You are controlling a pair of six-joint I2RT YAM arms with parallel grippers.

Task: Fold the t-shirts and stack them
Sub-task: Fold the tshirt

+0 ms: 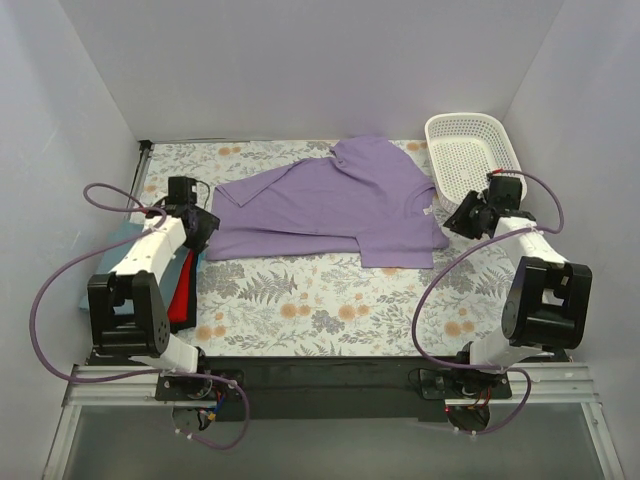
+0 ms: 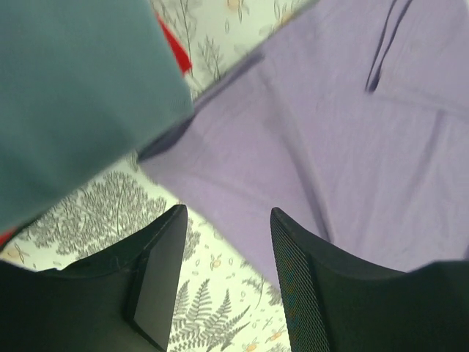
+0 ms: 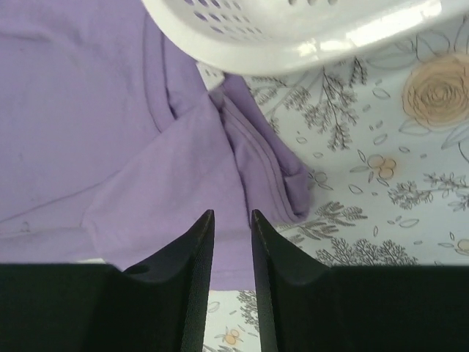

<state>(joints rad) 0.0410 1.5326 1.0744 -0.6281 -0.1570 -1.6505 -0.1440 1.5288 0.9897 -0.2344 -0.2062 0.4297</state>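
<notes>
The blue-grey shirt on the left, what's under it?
A red shirt peeks out beneath the blue-grey shirt. The left arm covers most of the pile from above, but a black shirt shows beneath the red one.

- Spread t-shirts: one, the lilac-purple t-shirt (image 1: 330, 205), lying between the left gripper (image 1: 205, 224) and the right gripper (image 1: 454, 221).
- Folded t-shirts: three can be told apart, the blue-grey t-shirt (image 1: 118, 238), the red t-shirt (image 1: 180, 298) and the black t-shirt, all beside the left gripper.
- Baskets: one white mesh basket (image 1: 462, 118), just beyond the right gripper.
- Grippers: two.
</notes>
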